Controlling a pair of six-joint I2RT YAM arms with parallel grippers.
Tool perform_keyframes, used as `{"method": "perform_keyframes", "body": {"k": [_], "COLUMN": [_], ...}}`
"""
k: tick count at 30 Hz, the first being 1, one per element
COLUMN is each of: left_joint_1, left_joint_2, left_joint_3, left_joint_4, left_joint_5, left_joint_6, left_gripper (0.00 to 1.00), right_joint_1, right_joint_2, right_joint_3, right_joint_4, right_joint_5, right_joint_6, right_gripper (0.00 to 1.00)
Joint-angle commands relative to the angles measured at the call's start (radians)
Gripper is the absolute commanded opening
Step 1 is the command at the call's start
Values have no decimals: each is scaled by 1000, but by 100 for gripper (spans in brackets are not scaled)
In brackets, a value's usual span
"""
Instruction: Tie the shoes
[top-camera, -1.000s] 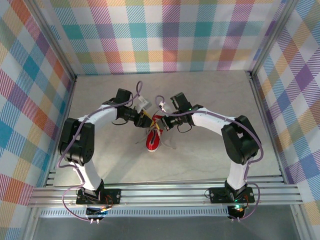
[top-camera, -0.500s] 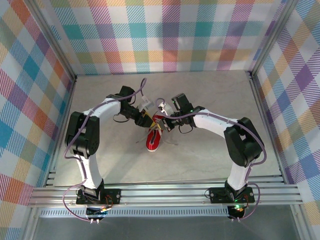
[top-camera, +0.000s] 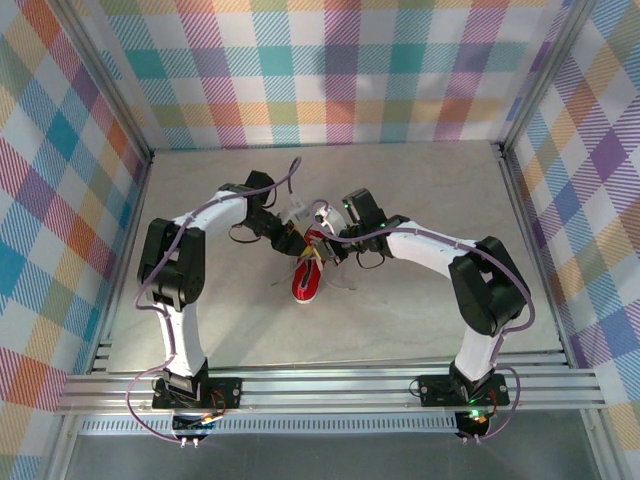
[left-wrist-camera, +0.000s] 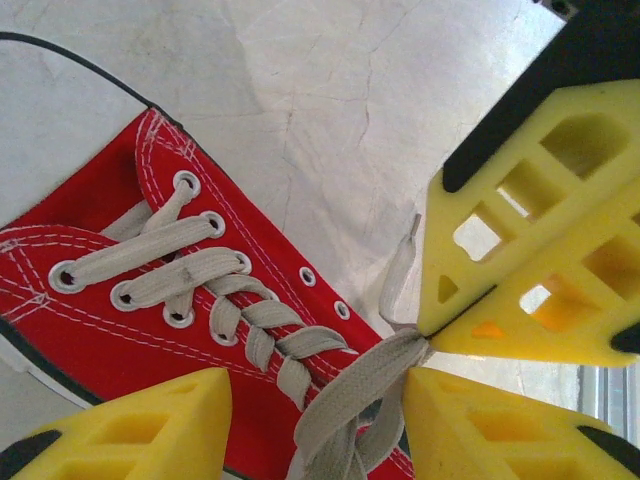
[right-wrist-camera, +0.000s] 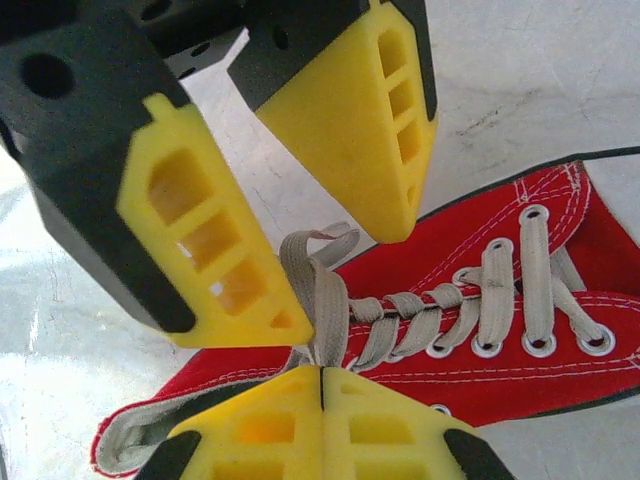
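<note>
Your red shoe (top-camera: 305, 283) lies in the middle of the table (top-camera: 420, 200), with its heel pointing toward you. At the middle of the shoe, both grippers meet over the laces (right-wrist-camera: 322, 300). Your right gripper (right-wrist-camera: 320, 372) is squeezed tight on the grey laces, just beside the top eyelets. Your left gripper (left-wrist-camera: 315, 400) sits nose to nose with it, and its two yellow fingers (left-wrist-camera: 130, 430) are spread apart. The laces run through that gap, and the fingers are not pinching them.
</note>
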Motion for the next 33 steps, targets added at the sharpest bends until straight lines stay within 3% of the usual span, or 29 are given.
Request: {"method": "perform_keyframes", "body": {"k": [1, 10, 13, 16, 20, 22, 28, 33], "left_joint_1": [-11, -25, -27, -29, -25, -22, -13, -48], "left_joint_2": [21, 23, -1, -77, -172, -226, -425, -557], "left_joint_3": [35, 42, 11, -91, -192, -245, -463, -673], "left_joint_4": [-53, -82, -17, 165, 291, 340, 507, 613], "left_joint_5": [-2, 23, -20, -140, -245, -276, -416, -465], "left_joint_6": [36, 38, -95, -311, -510, -583, -793, -932], "left_gripper": [48, 49, 45, 47, 62, 62, 55, 38], "right_joint_1": [7, 7, 7, 7, 7, 7, 7, 9], "right_joint_2": [-45, -45, -42, -43, -37, -36, -25, -31], "right_joint_3": [-20, -27, -22, -22, -15, -14, 4, 16], "right_joint_4": [26, 17, -1, -4, -17, -24, -62, -76], "right_joint_5": [0, 36, 64, 64, 55, 53, 56, 70], "right_joint_6": [-21, -19, -18, -19, -27, -27, -83, -108], "right_gripper": [0, 0, 0, 0, 0, 0, 0, 0]}}
